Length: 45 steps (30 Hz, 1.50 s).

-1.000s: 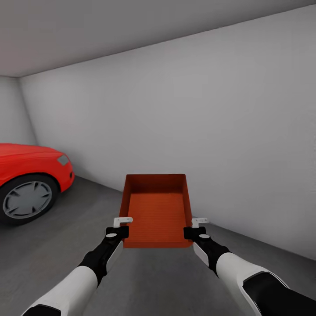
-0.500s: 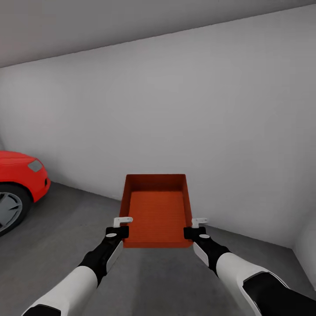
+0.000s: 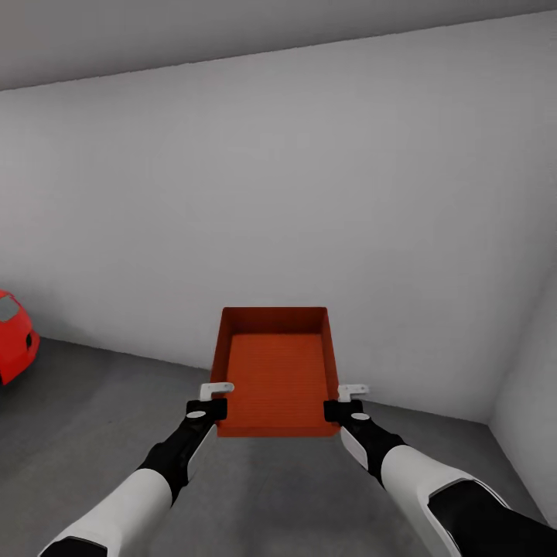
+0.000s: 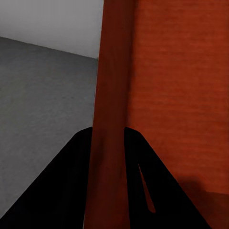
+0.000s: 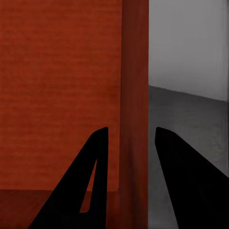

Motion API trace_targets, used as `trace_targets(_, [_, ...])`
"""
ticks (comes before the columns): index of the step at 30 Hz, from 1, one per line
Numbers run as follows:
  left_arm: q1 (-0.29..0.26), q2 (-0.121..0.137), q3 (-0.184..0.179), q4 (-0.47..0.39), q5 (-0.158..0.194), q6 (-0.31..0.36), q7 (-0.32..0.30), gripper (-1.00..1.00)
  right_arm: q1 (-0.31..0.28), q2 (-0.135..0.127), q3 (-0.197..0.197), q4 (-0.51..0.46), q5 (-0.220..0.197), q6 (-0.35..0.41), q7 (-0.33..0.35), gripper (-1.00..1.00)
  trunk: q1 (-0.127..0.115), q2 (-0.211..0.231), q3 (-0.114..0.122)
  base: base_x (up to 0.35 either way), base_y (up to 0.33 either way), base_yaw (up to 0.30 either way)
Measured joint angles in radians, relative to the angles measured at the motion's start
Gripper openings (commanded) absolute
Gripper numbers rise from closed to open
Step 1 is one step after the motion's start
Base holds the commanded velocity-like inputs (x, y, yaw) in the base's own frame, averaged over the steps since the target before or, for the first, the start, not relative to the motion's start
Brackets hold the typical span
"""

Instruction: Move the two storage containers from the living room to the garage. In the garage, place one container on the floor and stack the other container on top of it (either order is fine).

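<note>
While carried between both arms: one storage container [image 3: 275,371], red-orange, rectangular, open-topped, held level above the floor [image 3: 100,418] of the garage.

Hold: left gripper [image 3: 215,398] pinched on the container's left long wall, right gripper [image 3: 346,401] pinched on its right long wall, both near the container's near end. In the left wrist view, black fingers [image 4: 76,191] straddling the thin upright wall [image 4: 112,119], one inside and one outside, closed onto it. In the right wrist view, fingers [image 5: 88,186] likewise either side of the right wall [image 5: 134,95]; the outer finger shows a narrow gap from the wall, so firm contact on that side cannot be told for certain. Judged reason for the paired grip: a wide, shallow bin kept from tipping by matched holds on opposite walls.

Material: smooth plastic walls, thin, slightly flared; base inside finely ribbed or lined. Empty.

Surroundings, relative to the container: plain grey-white wall [image 3: 309,193] beyond it; mottled dark grey concrete floor beneath; nose of a red car [image 3: 14,334] well off to its left; a wall corner to its right.

Status, judged: container in the garage, not yet set down.
</note>
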Motion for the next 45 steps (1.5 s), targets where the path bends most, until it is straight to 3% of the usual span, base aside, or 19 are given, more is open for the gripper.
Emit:
trace_targets(28, [0.0, 0.0, 0.0, 0.001, 0.0, 0.0, 0.0, -1.0, 0.0, 0.0, 0.0, 0.001, 0.0, 0.0, 0.0, -1.0, 0.0, 0.0, 0.0, 0.242, 0.218, -0.243])
trace_targets(45, [0.0, 0.0, 0.0, -0.001, 0.0, 0.002, 0.0, -1.0, 0.0, 0.0, 0.0, 0.0, 0.0, 0.002, 0.0, -1.0, 0.0, 0.0, 0.0, 0.03, 0.025, -0.016])
